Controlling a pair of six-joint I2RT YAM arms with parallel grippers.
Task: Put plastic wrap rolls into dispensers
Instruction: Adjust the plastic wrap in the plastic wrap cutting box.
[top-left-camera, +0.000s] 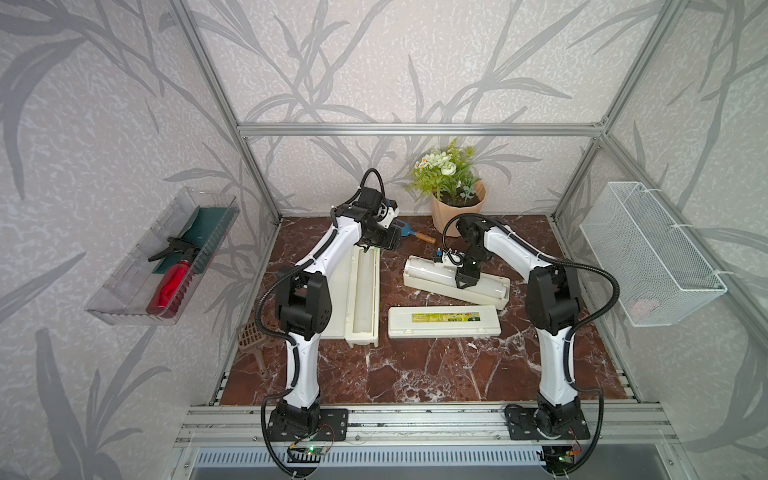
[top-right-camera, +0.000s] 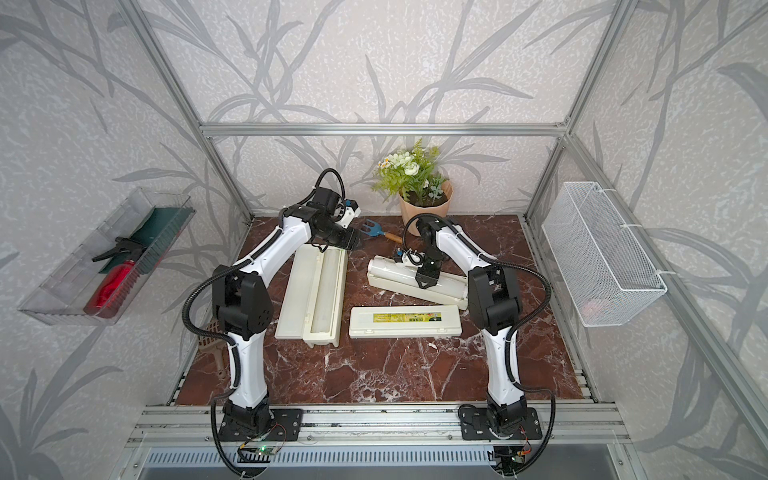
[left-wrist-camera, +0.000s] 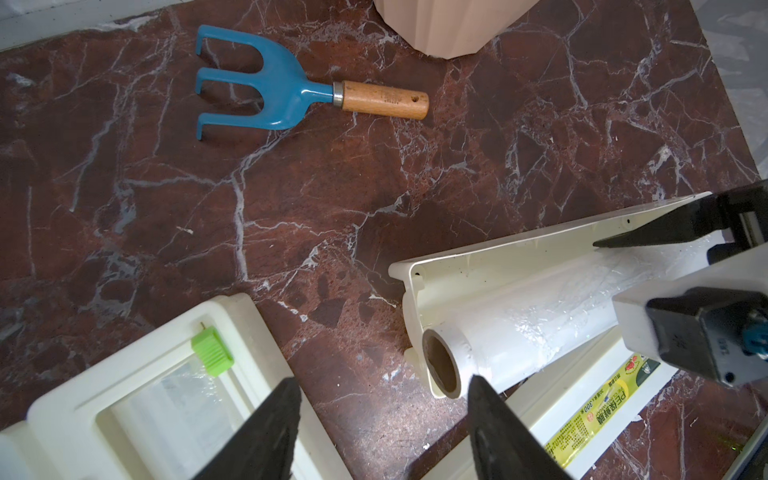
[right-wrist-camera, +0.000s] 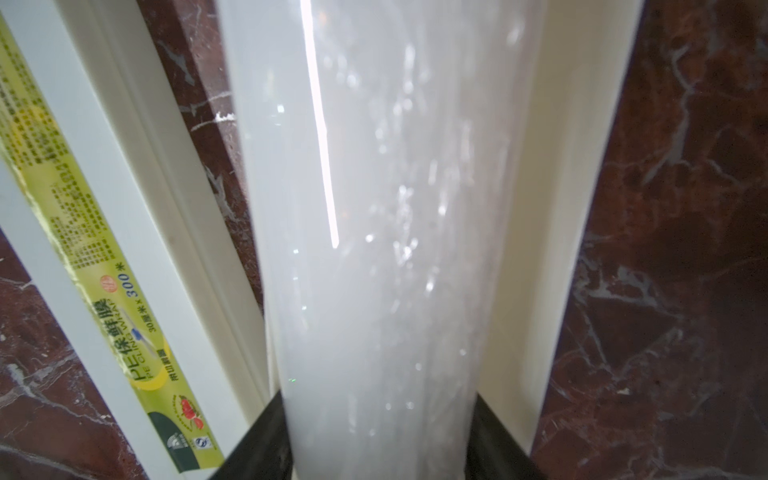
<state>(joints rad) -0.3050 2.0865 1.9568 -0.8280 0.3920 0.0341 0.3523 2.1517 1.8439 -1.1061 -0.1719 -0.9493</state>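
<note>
Two cream-white dispensers lie open on the marble table. In the left dispenser (top-left-camera: 361, 299) (top-right-camera: 324, 291) rests one plastic wrap roll (left-wrist-camera: 178, 399), beside a green slider (left-wrist-camera: 212, 351). My left gripper (left-wrist-camera: 383, 380) (top-left-camera: 390, 241) hovers open and empty over that box's far end. The right dispenser (top-left-camera: 490, 297) (right-wrist-camera: 569, 166) holds the other roll (top-left-camera: 428, 272) (right-wrist-camera: 374, 208), whose tube end (left-wrist-camera: 442, 363) juts over the end wall. My right gripper (right-wrist-camera: 380, 415) (top-left-camera: 467, 282) is shut on this roll at mid-length. Its lid (top-left-camera: 442, 321) lies flat, label up.
A blue hand rake with a wooden handle (left-wrist-camera: 291, 91) lies at the back by a flower pot (top-left-camera: 455, 212). A brown scoop (top-left-camera: 251, 340) sits at the left edge. A clear tray with a red spray bottle (top-left-camera: 166, 266) and a wire basket (top-left-camera: 648, 257) hang on the walls.
</note>
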